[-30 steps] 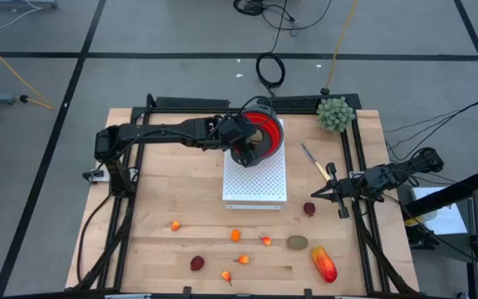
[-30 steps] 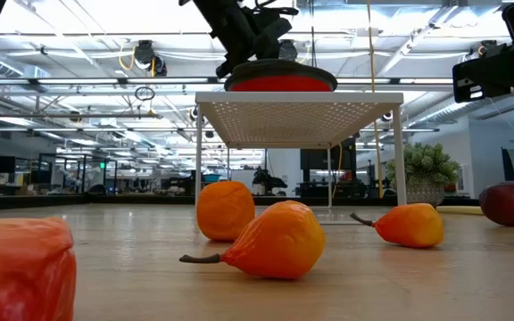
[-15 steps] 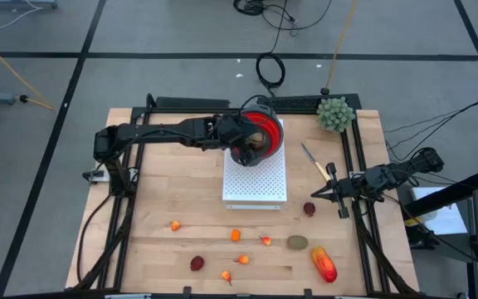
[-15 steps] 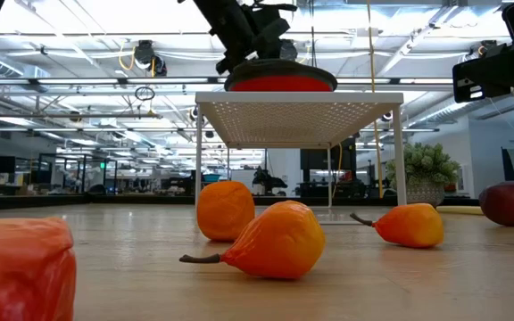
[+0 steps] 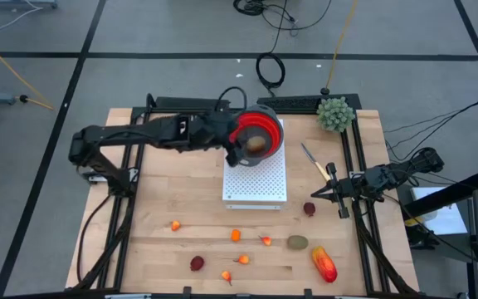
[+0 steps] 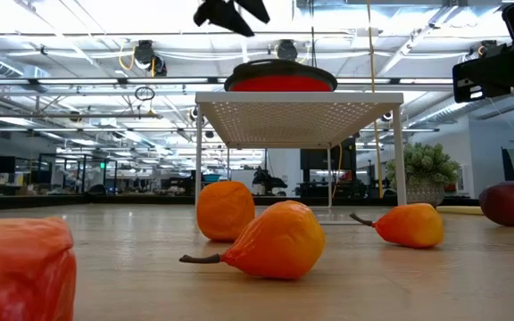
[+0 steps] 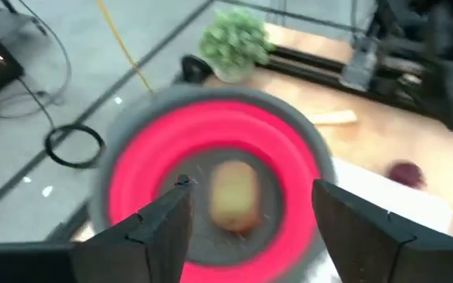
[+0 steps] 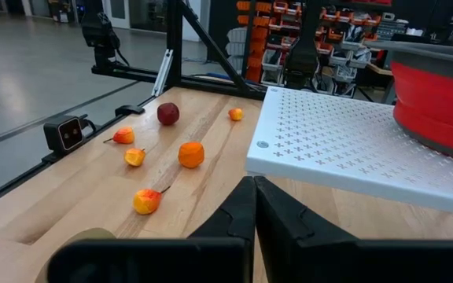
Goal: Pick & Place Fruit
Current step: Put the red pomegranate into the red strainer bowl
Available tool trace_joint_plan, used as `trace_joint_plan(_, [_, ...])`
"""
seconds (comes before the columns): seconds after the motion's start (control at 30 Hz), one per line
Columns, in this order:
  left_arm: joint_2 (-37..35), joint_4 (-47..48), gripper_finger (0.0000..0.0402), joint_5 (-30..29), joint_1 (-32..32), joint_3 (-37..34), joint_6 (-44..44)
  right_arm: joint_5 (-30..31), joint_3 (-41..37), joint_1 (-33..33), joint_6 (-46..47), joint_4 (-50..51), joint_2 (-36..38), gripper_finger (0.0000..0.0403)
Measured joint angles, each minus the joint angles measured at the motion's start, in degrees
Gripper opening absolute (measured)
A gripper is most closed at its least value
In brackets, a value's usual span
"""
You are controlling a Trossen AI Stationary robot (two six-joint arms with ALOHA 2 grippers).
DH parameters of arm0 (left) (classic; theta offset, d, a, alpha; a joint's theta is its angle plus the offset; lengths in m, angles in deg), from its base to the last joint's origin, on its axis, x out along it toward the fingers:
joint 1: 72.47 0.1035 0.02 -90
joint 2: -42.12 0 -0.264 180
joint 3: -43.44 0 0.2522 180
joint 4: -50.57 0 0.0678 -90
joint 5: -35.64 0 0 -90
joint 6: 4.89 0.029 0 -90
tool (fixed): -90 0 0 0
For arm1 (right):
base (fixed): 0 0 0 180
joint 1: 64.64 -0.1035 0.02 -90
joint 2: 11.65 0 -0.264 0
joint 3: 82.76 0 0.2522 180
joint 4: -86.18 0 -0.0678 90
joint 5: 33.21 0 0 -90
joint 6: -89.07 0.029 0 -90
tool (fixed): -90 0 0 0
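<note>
Now left claw [image 7: 246, 216], spread and empty, pulls back from red bowl [image 5: 256, 133]; brown-green fruit [image 5: 256, 144] sits inside. Right claw [image 5: 340, 202], pressed together, idles at desk [image 5: 164, 191] edge.

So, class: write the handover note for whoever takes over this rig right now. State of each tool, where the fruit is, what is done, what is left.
Left tool: open and empty, over the red bowl on the white perforated stand.
Right tool: shut, empty, waiting at the table's right side.
Done: one brown oval fruit lies in the bowl.
Left: nine pieces on the wooden table, among them the dark-red ball, the brown-green oval, the red-orange oblong and the small orange round one.
</note>
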Motion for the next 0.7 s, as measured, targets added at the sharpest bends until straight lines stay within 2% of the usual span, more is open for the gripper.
trace_joint_plan(0.2, [-0.5, 6.8, 0.0212, 0.1, -6.6, 0.0, -5.2, 0.0, 0.0, 0.0, 0.0, 0.0, 0.0, 0.0000])
trace_joint_plan(0.43, [-0.5, 15.3, 0.0157, 0.1, -13.0, 0.0, -16.8, 0.0, 0.0, 0.0, 0.0, 0.0, 0.0, 0.0000])
trace_joint_plan(0.7, [0.0, 16.7, 0.0092, 0.2, -20.6, 0.0, -31.2, 0.0, 0.0, 0.0, 0.0, 0.0, 0.0, 0.0000])
